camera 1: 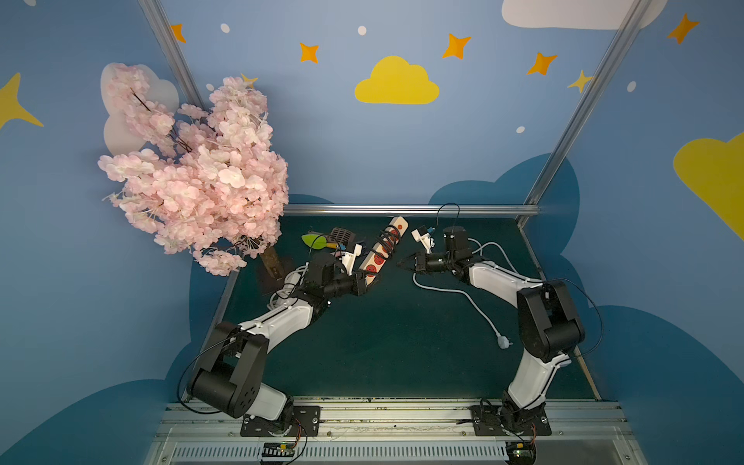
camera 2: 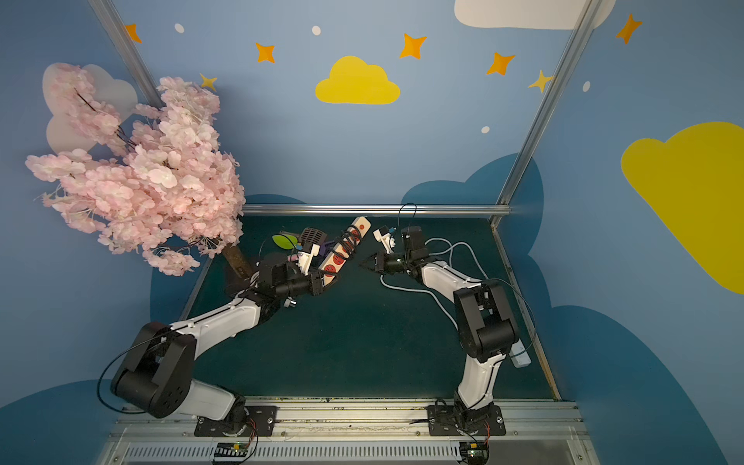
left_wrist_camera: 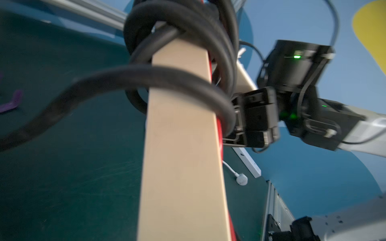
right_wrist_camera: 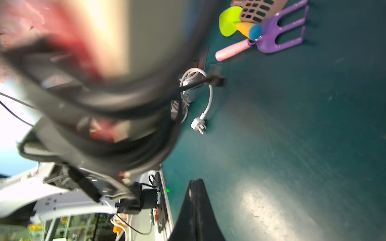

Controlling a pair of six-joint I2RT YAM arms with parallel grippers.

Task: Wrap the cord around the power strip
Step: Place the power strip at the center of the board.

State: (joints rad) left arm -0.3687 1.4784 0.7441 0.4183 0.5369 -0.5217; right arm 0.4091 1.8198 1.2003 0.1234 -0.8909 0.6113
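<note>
A cream power strip with red sockets is lifted off the table, tilted up toward the back. My left gripper is shut on its near end. The black cord is coiled in several loops around its upper half. In the left wrist view the strip's plain back fills the middle, and the cord crosses it and trails off loose. In the right wrist view the cord's black plug end hangs free. My right gripper is shut and empty just right of the strip, its fingertips pressed together.
A pink blossom tree overhangs the back left corner. Toy garden tools lie at the back, left of the strip. A white cable with a plug snakes over the right side, and a second white plug lies near my left arm.
</note>
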